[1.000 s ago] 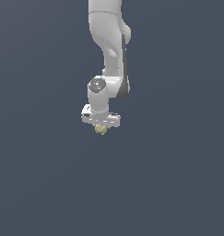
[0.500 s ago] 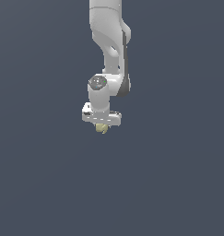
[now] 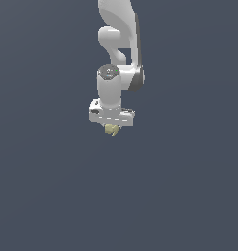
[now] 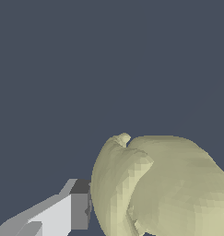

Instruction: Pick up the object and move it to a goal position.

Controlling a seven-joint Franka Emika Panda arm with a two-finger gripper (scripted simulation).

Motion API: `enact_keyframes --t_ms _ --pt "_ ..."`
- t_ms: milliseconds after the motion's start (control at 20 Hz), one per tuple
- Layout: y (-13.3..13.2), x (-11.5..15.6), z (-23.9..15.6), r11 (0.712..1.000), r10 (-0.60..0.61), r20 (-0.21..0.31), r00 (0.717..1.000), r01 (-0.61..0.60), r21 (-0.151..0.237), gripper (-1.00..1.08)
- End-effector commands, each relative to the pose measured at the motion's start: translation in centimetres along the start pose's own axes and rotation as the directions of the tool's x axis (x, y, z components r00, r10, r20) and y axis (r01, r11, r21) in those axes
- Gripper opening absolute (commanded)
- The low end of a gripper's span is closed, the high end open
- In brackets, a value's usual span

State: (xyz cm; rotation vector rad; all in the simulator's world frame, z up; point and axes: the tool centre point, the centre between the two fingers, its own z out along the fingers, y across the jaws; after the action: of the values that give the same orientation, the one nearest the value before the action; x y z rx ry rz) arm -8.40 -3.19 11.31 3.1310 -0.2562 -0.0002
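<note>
1. Across the exterior view's left: nothing but flat dark grey ground (image 3: 37,186), with no goal marker to be made out (none on the exterior view's right either).
2. At the middle: gripper (image 3: 111,125) pointing straight down and sitting higher in the exterior view than a second ago, after barely shifting in the half second before that.
3. Tucked right under its white crossbar: the object (image 3: 111,130), pale olive-yellow and lumpy, risen by the same amount and keeping its place between the fingers.
4. Reads as a lift under way, with the pick itself done; cannot tell how far clear of the ground, for lack of a shadow or contact line.
5. Pinching the object, to judge from both views: only a little of it pokes out below the gripper in the exterior view.
6. In the wrist view: one white finger (image 4: 62,213) with its dark pad pressed against the flank of the object (image 4: 164,189), which fills the frame's lower part with its ridged folds; the other finger is out of sight behind the object.
7. Slightly toward the exterior view's right: arm (image 3: 121,29) with its upper links drawn up and leaning that way, in keeping with a rise.
8. Left to do, by this judgement: carry to the goal, wherever that lies, with the squeeze kept steady, since a rounded, folded shape may roll between flat pads.
</note>
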Motion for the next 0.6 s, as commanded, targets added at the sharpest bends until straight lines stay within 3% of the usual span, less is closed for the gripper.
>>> enact_keyframes --t_ms 0,550 --pt "-0.7 -0.1 -2.3 1.000 0.000 -0.001 1.000 0.000 -0.001 -1.00" --pt "-4.5 -0.7 -13.8 1.000 0.000 -0.001 1.000 0.000 -0.002 -1.00"
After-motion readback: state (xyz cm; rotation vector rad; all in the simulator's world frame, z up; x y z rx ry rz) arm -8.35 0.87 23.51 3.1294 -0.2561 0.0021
